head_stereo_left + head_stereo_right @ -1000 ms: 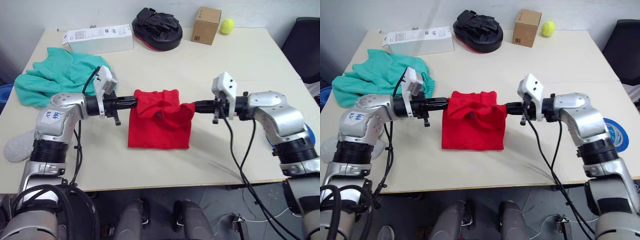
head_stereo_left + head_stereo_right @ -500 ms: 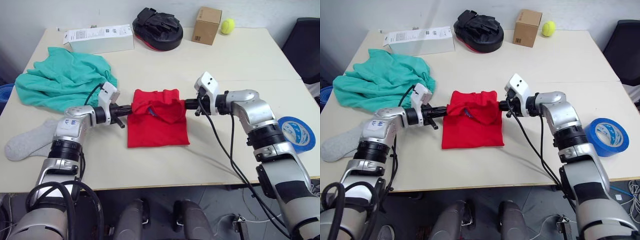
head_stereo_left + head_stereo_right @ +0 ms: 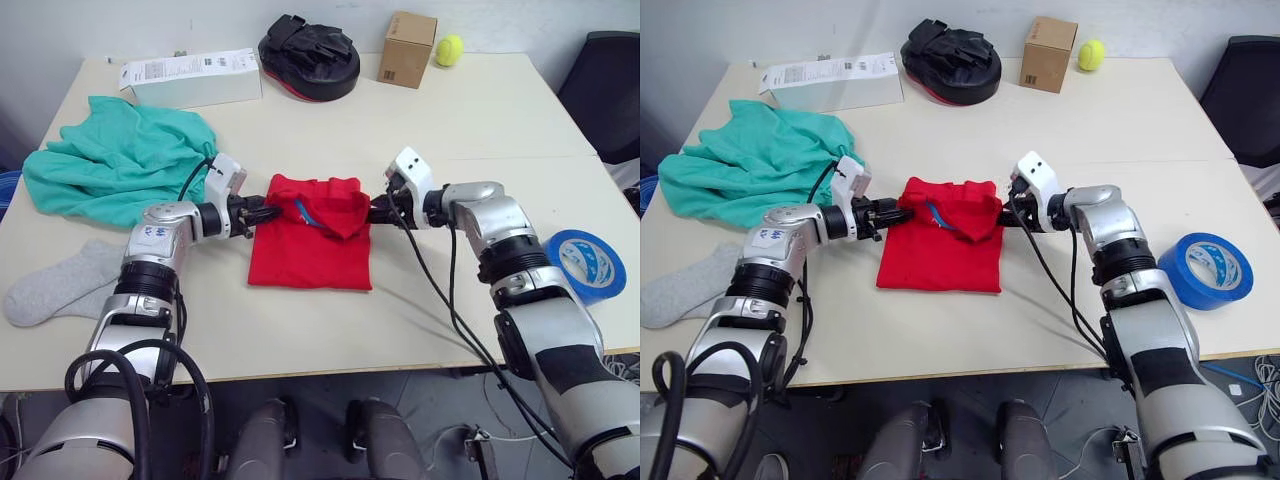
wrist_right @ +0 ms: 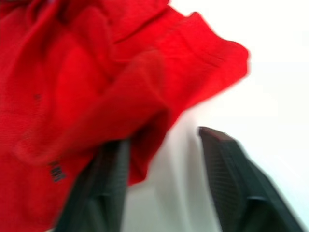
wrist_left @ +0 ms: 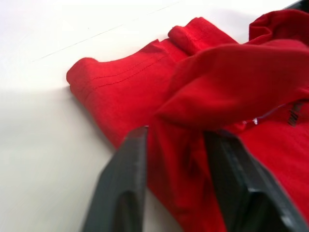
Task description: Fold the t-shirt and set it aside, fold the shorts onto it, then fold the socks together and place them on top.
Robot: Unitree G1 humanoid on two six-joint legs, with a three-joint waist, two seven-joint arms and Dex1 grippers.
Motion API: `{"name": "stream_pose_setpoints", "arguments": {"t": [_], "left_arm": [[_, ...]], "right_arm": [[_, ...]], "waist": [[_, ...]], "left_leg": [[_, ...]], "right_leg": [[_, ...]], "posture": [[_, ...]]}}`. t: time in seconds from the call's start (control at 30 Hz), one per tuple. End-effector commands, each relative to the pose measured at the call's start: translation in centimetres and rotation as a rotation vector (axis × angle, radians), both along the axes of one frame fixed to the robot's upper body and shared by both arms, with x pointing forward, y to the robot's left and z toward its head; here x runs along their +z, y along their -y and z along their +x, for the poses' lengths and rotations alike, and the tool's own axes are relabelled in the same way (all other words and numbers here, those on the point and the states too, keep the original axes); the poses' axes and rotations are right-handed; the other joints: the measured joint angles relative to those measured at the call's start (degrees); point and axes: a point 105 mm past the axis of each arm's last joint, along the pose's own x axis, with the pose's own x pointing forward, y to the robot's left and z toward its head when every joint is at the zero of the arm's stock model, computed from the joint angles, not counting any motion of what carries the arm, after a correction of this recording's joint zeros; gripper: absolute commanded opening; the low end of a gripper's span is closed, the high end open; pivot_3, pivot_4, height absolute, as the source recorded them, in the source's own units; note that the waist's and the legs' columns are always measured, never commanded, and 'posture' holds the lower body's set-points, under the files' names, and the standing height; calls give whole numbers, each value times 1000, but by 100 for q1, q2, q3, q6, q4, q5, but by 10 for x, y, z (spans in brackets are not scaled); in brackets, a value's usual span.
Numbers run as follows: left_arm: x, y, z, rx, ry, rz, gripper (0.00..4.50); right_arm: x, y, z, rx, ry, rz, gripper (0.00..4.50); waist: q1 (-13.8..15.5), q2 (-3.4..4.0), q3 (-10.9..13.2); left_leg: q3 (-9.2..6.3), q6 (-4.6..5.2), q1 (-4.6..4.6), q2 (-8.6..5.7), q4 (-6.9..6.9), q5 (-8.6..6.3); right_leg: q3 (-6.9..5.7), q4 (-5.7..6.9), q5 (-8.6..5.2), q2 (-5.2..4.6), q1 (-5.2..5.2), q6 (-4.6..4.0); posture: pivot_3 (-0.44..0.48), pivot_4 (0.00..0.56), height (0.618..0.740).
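The wide, pale wooden table [image 3: 300, 330] carries everything. Largest on it is the crumpled teal-green soft fabric shorts [image 3: 115, 160], heaped at the far left, well apart from the work in the middle. Next in size is the bright red short-sleeved cloth t-shirt [image 3: 310, 245], folded into a compact block at the table's centre, with its upper edge rumpled and its blue neck band showing. Two small light grey ankle socks [image 3: 55, 285] are laid at the near left edge, beside the left arm.

The relation that matters is set by the red block between the two arms. Its upper edge runs left to right, and one gripper is placed at each end of that edge. The left gripper [image 5: 176, 145] is at the upper left corner, fingers parted, with a ridge of red cloth lying between them. The right gripper [image 4: 161, 147] is at the upper right corner, fingers partly open; a flap of cloth drapes against one finger while the gap is largely bare table. Neither is seen to pinch the cloth.

Both arms are judged equally near, so the block can be taken from either end. The shorts, due next, lie toward the left arm, which is judged the better placed to reach them.
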Motion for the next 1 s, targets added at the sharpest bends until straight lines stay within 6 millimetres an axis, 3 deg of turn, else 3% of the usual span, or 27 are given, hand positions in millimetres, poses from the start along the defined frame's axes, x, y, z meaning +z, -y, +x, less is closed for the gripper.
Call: {"name": "stream_pose_setpoints", "arguments": {"t": [0.03,0.1,0.17,0.4,0.5,0.63,0.77,0.87,1.0], "left_arm": [[21,-9,3,29,30,-40,3449],[28,-16,2,41,31,-62,4047],[39,-22,-3,34,37,-92,4473],[72,-29,-51,-109,97,-99,4473],[68,-18,-79,-233,140,2,4473],[36,-5,-113,-409,167,223,4473],[5,2,-128,-512,241,412,4473],[-5,5,-128,-537,305,498,4473],[-15,6,-122,-522,346,562,4473]], "right_arm": [[27,4,6,-48,26,77,3661],[35,6,4,-47,28,93,4310],[44,9,-1,-28,48,91,4500],[71,25,-34,40,152,89,4500],[72,27,-52,124,259,16,4500],[54,11,-100,390,368,-101,4500],[19,-6,-139,629,523,-273,4500],[0,-11,-150,698,583,-324,4500],[-22,-14,-144,721,685,-434,4500]], "waist": [[-4,0,0],[-5,0,0],[-8,0,0],[8,0,0],[25,0,0],[38,0,-1],[49,0,-1],[53,-1,-1],[49,-2,-2]], "left_leg": [[0,0,0,0,0,0],[0,0,0,0,-1,0],[0,-1,0,0,-3,0],[-1,-5,-77,-1,4,3],[-2,-6,-78,0,3,3],[4,-7,-72,-1,0,5],[7,-12,-65,-1,0,5],[8,-24,-65,-2,-2,0],[9,-15,-63,-3,1,9]], "right_leg": [[0,0,0,0,0,0],[0,1,0,0,-1,0],[1,0,0,0,-2,0],[5,22,0,-1,-81,0],[5,16,0,0,-80,0],[10,8,0,1,-74,0],[16,-8,0,-1,-75,-1],[17,-7,2,-2,-76,-6],[18,-6,6,-4,-75,-11]], "posture": [[0,150,740],[0,150,740],[0,150,740],[0,150,740],[0,150,740],[0,150,740],[0,150,740],[0,150,740],[0,150,740]]}}
